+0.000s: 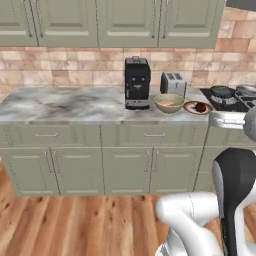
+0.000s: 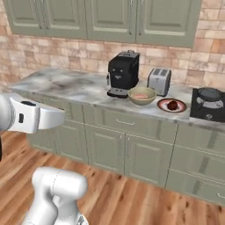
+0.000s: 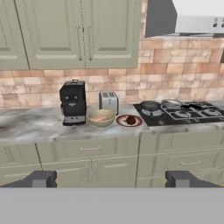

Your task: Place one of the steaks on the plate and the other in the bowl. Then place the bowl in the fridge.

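Countertop (image 1: 75,107): bowl (image 1: 169,103) holds pale steak (image 1: 167,103); plate (image 1: 197,108) holds dark steak (image 1: 200,106); hand (image 3: 112,179) spread, empty.

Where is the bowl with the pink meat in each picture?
Left base view: the bowl sits right of centre on the counter, just right of the black coffee machine.
Right base view: the bowl is right of centre, in front of the toaster.
Hand view: the bowl is near the middle, left of the plate.
Shared landmark: the coffee machine, always at the bowl's left.
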### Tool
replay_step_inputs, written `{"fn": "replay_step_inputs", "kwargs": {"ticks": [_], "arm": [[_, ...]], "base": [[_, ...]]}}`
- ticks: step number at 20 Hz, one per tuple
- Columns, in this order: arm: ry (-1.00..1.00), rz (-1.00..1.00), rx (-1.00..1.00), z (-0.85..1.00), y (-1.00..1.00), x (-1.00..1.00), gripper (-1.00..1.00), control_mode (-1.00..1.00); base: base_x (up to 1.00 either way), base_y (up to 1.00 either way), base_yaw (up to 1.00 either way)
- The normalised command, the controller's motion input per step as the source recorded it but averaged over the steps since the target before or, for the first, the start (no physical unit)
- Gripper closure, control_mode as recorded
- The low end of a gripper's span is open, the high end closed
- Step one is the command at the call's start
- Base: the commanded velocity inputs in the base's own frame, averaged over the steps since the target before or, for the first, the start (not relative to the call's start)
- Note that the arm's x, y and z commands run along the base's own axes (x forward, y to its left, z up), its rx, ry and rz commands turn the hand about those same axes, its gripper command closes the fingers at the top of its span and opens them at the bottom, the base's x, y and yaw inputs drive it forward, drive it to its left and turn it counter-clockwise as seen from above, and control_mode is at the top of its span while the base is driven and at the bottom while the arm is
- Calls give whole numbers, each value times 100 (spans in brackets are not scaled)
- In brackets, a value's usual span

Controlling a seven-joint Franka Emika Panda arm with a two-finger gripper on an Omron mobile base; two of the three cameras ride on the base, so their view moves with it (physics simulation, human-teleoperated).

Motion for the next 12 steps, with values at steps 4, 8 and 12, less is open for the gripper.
{"fn": "replay_step_inputs", "kwargs": {"ticks": [4,8,12], "arm": [[0,0,0,0,0,0,-100,100],[0,0,0,0,0,0,-100,100],[0,0,0,0,0,0,-100,100]], "base": [[100,-92,24],[100,-76,20],[77,-75,19]]}}
